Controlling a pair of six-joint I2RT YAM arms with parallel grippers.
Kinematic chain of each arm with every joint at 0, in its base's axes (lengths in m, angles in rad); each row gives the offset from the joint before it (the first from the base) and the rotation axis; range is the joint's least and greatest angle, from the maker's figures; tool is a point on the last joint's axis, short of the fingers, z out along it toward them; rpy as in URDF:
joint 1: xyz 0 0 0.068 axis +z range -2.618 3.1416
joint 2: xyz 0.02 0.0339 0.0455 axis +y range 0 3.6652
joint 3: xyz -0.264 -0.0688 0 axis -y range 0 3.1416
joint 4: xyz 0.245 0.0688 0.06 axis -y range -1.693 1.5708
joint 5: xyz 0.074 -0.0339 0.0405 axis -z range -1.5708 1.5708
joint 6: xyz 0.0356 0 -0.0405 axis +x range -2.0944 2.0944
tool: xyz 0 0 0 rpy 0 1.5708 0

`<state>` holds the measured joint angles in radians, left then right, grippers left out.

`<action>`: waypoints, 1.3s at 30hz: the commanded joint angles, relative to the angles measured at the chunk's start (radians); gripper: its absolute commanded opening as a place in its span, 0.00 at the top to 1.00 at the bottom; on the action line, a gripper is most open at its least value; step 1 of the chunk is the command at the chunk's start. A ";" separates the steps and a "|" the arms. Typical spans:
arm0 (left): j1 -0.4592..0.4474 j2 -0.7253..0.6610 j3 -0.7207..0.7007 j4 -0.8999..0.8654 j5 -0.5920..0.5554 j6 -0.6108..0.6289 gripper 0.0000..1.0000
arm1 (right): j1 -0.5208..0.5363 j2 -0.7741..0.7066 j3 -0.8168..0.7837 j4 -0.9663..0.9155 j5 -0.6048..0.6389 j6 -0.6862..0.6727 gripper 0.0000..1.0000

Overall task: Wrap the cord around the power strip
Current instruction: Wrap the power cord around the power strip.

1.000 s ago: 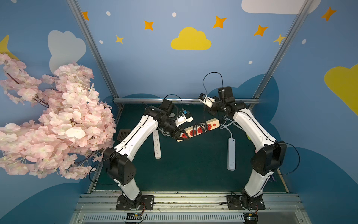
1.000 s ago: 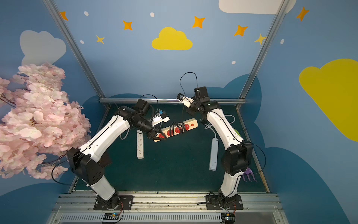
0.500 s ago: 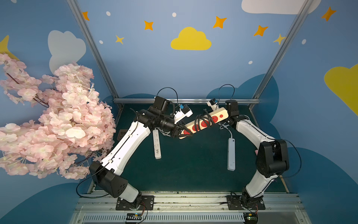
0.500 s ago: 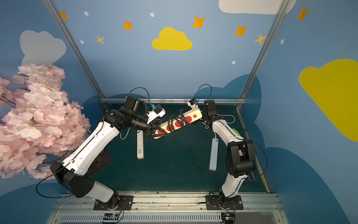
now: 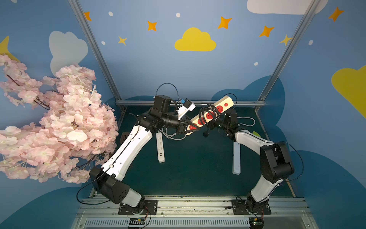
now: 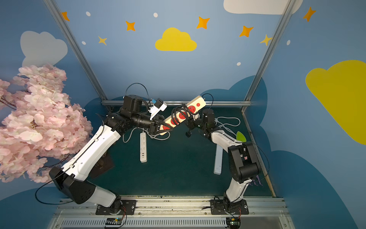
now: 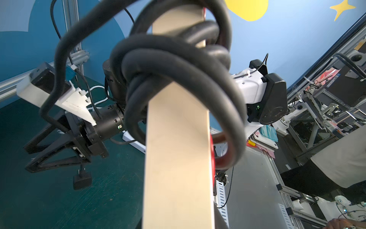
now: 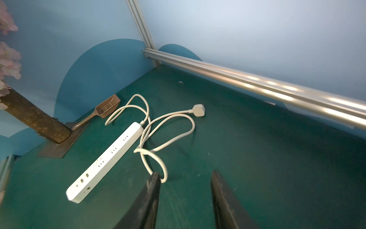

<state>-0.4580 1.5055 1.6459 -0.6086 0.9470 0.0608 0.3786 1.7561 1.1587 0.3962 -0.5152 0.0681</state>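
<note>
Gripping the lower end of the power strip (image 5: 218, 108), the left gripper (image 5: 187, 127) is holding it tilted above the table (image 5: 194, 168). The cord (image 7: 178, 59) is sitting coiled around its middle. The right gripper (image 8: 185, 174) is standing wide, empty, alongside.

We find no text, brand, number or sign that can be read in any view. The red socket faces of the cream power strip (image 5: 222, 106), at upper centre in both top views, show no readable print. The white power strip (image 8: 105, 160) lying on the bench (image 8: 247, 142) carries only marks too small to read. The coloured papers (image 7: 266, 136) at the right of the left wrist view are blurred.
</note>
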 commanded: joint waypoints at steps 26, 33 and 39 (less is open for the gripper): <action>0.227 0.234 0.045 -0.020 -0.904 0.145 0.97 | 0.387 -0.168 -0.040 -0.741 0.924 -0.454 1.00; 0.096 0.289 0.055 -0.266 -0.869 0.275 0.97 | 0.398 -0.221 0.074 -0.631 1.142 -0.783 1.00; 0.000 0.307 0.021 -0.468 -0.563 0.274 0.97 | 0.298 -0.162 0.275 -0.594 1.071 -0.944 1.00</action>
<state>-0.4366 1.8088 1.6733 -0.9340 0.2718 0.2962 0.7139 1.5978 1.3285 -0.2691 0.5255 -0.7540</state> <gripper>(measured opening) 0.332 0.070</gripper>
